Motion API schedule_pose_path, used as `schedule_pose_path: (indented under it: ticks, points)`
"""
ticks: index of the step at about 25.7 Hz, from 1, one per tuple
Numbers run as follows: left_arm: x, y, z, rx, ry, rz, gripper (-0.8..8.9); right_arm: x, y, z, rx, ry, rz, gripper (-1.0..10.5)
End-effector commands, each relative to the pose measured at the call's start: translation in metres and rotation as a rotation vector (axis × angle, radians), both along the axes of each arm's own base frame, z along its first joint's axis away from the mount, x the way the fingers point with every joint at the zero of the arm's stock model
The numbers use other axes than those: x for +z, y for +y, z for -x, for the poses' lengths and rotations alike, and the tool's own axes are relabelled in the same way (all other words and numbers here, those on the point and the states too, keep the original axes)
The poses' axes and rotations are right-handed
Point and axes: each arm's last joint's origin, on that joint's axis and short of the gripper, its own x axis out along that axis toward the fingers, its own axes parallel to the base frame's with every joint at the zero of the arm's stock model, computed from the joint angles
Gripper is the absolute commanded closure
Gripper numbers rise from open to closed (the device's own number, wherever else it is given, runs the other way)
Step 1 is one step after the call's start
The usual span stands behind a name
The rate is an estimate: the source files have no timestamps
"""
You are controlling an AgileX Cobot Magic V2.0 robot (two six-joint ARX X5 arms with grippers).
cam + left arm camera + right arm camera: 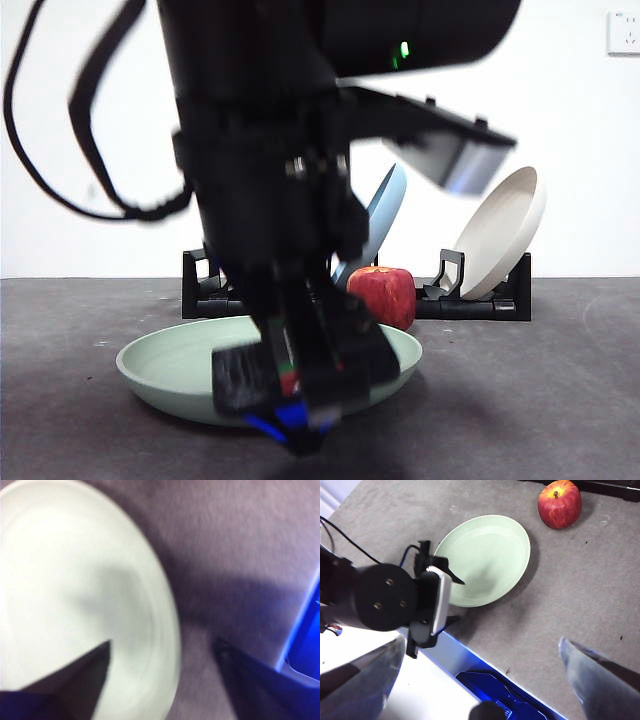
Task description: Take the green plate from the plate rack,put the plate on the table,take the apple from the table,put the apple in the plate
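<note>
Left tool (pixel 300 385), nearest the camera, hangs with its jaws spread open astride the near rim of the green plate (pixel 165 365), gripping nothing. Green plate lies flat on the tabletop (pixel 560 400), hollow facing up. Apple (pixel 383 296) stands upright, stem up, just behind the plate, before the plate rack (pixel 480 300). Right tool (pixel 480 680), well above the plate, is open and empty.

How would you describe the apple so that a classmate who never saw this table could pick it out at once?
Start at the black plate rack at the back of the table. Just before it, beyond the green plate lying flat, stands the apple. It is the only small, round, red thing here, with yellow streaks near its stem.
</note>
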Motion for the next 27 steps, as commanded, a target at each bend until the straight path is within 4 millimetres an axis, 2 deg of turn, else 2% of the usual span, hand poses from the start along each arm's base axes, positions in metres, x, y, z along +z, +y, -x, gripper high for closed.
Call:
schedule_pose_path:
  ticks: [1,5,9,14,19,23,27]
  points:
    - [0.022,0.0,0.0,0.033,-0.01,0.06,3.91,0.001,0.0,0.0,0.001,-0.005,-0.004,2.6]
    - [0.056,0.004,0.004,0.041,-0.008,0.109,3.91,0.001,0.0,-0.001,0.0,0.001,-0.004,2.6]
    - [0.099,0.012,0.01,0.037,0.069,0.215,3.92,0.001,0.002,-0.009,-0.016,0.002,-0.02,2.6]
    - [0.157,0.032,0.021,0.013,0.152,0.406,4.04,0.003,0.006,-0.033,-0.048,-0.016,-0.056,2.6]
    - [0.209,0.063,0.033,-0.014,0.124,0.571,4.04,-0.002,0.017,-0.069,-0.051,-0.003,-0.075,2.6]
    - [0.231,0.086,0.042,-0.016,0.092,0.668,4.04,-0.012,0.033,-0.098,-0.074,-0.019,-0.023,2.6]
    - [0.241,0.104,0.049,-0.011,0.081,0.705,4.04,-0.027,0.06,-0.124,-0.078,-0.029,0.025,2.5]
